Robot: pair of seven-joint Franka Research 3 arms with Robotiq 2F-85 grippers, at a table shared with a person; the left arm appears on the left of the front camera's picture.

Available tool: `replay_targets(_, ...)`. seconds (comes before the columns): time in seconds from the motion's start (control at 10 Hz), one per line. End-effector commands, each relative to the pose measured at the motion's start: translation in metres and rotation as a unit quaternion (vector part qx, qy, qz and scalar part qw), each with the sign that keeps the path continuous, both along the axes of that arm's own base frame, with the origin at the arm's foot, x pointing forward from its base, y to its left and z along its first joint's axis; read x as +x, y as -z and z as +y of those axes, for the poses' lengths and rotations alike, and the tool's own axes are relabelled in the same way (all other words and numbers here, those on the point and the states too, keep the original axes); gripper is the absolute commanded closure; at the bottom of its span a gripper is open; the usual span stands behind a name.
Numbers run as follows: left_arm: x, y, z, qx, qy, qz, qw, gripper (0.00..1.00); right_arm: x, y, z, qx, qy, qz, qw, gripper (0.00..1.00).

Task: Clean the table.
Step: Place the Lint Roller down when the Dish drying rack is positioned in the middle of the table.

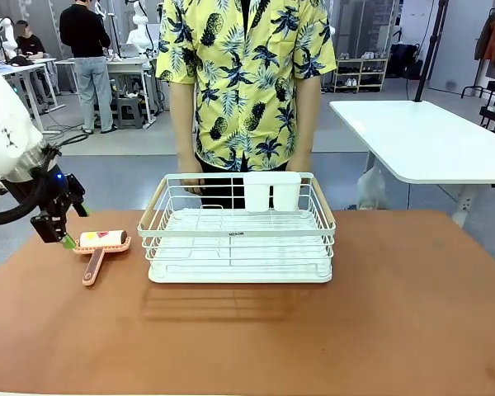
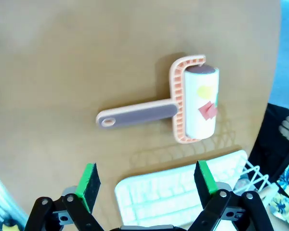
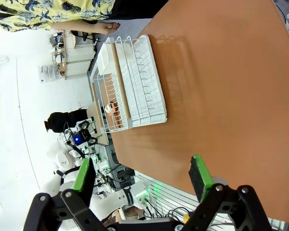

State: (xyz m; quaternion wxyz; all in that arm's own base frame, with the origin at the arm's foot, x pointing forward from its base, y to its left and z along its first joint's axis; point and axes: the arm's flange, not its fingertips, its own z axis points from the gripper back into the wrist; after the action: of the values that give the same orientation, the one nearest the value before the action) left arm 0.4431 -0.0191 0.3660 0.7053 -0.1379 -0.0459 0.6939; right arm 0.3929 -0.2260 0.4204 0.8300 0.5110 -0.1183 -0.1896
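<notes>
Table lies under the left end effector, spread open beside the lint roller.

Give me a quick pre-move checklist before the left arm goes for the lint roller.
1. Left gripper open: ok.
2. Peach-handled lint roller with white sticky drum lying flat on the reddish-brown table: ok.
3. Roller handle free of obstructions: ok.
4. White wire rack sits close beside the roller; clearance: cannot tell.
5. Person's hands at the rack's far rim, away from the roller: ok.
6. Right gripper open, above bare table: ok.
</notes>
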Motion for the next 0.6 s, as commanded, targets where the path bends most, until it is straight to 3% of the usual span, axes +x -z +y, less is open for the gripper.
replay_targets(0.0, -0.0122, -0.0218, -0.0056, 0.006, -0.009, 0.024, 1.000, 0.00, -0.0010, -0.0035, 0.0006, 0.001, 0.001, -0.003, 1.000, 0.00)
replay_targets(0.5, -0.0102, -0.0186, -0.0052, -0.002, 0.002, 0.013, 1.000, 0.00, -0.0010, -0.0035, 0.0006, 0.001, 0.001, -0.003, 1.000, 0.00)
